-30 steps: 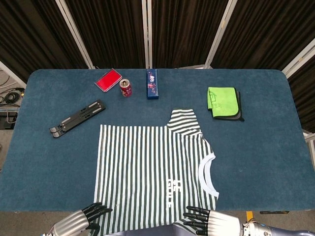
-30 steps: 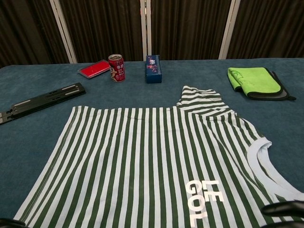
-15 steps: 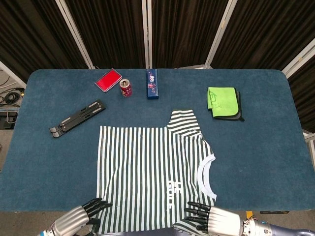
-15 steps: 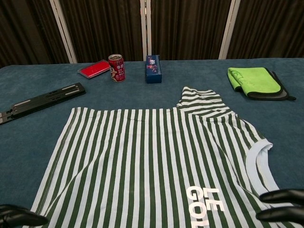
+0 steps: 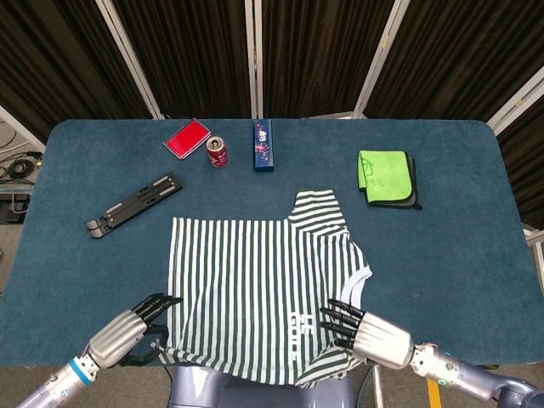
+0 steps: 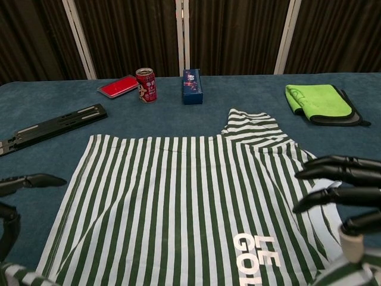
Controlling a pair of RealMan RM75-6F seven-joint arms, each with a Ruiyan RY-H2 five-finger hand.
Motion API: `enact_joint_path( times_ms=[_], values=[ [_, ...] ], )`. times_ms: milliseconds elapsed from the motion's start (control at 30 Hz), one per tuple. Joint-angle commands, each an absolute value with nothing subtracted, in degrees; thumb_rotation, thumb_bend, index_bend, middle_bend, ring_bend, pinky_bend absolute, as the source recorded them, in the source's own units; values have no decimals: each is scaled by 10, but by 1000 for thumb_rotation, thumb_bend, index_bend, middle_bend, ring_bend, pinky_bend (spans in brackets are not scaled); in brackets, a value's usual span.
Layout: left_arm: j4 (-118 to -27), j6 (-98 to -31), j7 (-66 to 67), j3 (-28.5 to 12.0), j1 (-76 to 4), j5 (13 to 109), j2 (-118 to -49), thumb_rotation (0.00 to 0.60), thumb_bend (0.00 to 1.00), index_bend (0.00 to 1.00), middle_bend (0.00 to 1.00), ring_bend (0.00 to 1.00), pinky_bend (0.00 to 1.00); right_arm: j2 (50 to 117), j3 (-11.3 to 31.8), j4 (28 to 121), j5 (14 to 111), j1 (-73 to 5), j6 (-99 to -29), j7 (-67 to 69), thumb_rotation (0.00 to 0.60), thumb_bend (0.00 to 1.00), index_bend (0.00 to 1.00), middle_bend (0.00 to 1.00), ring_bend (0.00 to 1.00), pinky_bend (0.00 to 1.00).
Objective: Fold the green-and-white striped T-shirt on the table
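Now our left hand (image 5: 127,327) sits at the near left corner of the T-shirt (image 5: 255,289), fingers spread, and seems to pinch the hem lifted there, though we cannot tell for sure. The shirt lies mid-table, still nearly flat, collar to the right, its near edge raised off the table (image 5: 76,272). Our right hand (image 5: 370,334) grips the cloth just below the collar, fingers fanned over it. We judge the first fold as only beginning: the near half still has to be carried over, then the sleeve and further folds.
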State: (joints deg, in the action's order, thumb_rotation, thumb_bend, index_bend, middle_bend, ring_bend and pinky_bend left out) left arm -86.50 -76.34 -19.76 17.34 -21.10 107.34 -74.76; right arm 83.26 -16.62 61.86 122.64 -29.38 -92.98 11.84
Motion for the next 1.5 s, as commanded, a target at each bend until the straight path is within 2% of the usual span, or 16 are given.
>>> enact_joint_path(
  times_ms=[33, 433, 900, 1133, 1500],
  values=[
    [-877, -728, -215, 142, -232, 1030, -741, 600, 571, 762, 0, 0, 0, 842, -138, 615, 1191, -306, -903, 134, 600, 462, 725, 194, 0, 3],
    [-867, -607, -231, 44, -301, 900, -746, 600, 576, 765, 0, 0, 0, 882, -60, 576, 1077, -349, -794, 191, 600, 461, 725, 197, 0, 9],
    [-825, -489, -203, -38, -368, 774, -764, 600, 576, 758, 0, 0, 0, 936, 16, 500, 986, -411, -695, 222, 600, 460, 725, 198, 0, 10],
    [-758, -452, -199, -61, -390, 736, -800, 600, 579, 756, 0, 0, 0, 964, 24, 431, 956, -430, -646, 263, 600, 458, 725, 198, 0, 10],
    [-680, -426, -260, -85, -401, 719, -836, 600, 605, 750, 0, 0, 0, 1003, 19, 323, 944, -443, -618, 339, 600, 458, 725, 199, 0, 10]
  ],
)
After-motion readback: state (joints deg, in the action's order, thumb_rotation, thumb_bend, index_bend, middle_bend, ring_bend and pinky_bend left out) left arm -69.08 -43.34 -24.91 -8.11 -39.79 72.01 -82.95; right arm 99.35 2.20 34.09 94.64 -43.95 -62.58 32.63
